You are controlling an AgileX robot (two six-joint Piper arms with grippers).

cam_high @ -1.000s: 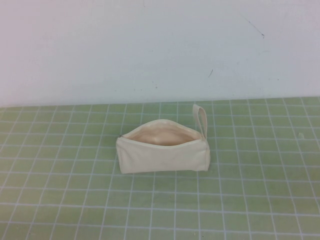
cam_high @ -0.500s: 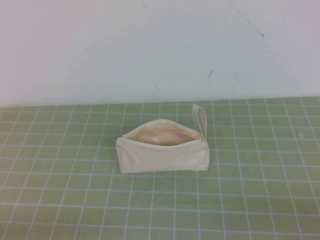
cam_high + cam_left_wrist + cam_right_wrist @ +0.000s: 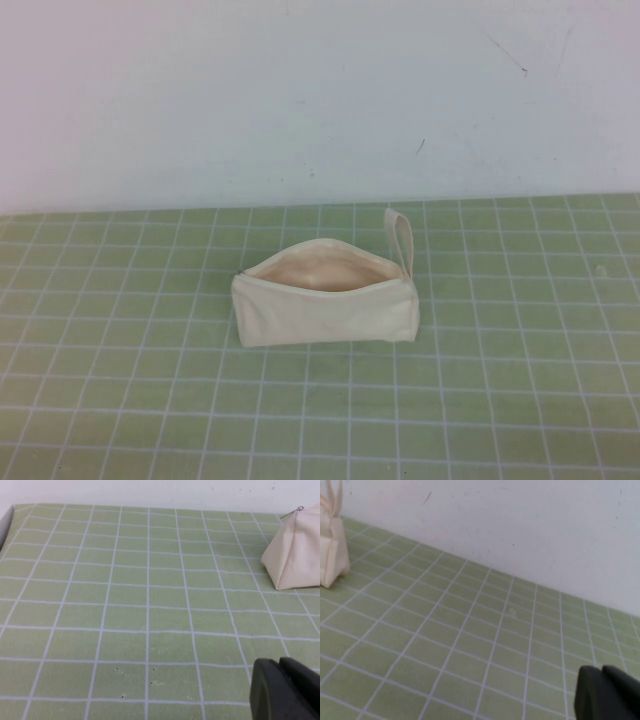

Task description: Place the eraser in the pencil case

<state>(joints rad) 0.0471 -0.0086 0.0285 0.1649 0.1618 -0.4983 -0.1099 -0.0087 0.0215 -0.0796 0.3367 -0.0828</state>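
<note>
The cream-white pencil case [image 3: 325, 298] lies in the middle of the green grid mat, unzipped, its peach lining showing and its loop strap [image 3: 402, 240] pointing to the back right. One end of it shows in the left wrist view [image 3: 296, 555] and the other in the right wrist view [image 3: 331, 545]. The eraser is not in view in any frame. My left gripper [image 3: 285, 690] is shut and empty, low over the mat well left of the case. My right gripper [image 3: 607, 695] is shut and empty, over the mat well right of the case. Neither arm shows in the high view.
The green mat with white grid lines [image 3: 500, 400] covers the table. A white wall [image 3: 300, 100] stands along its back edge. The mat's left edge shows in the left wrist view [image 3: 6, 525].
</note>
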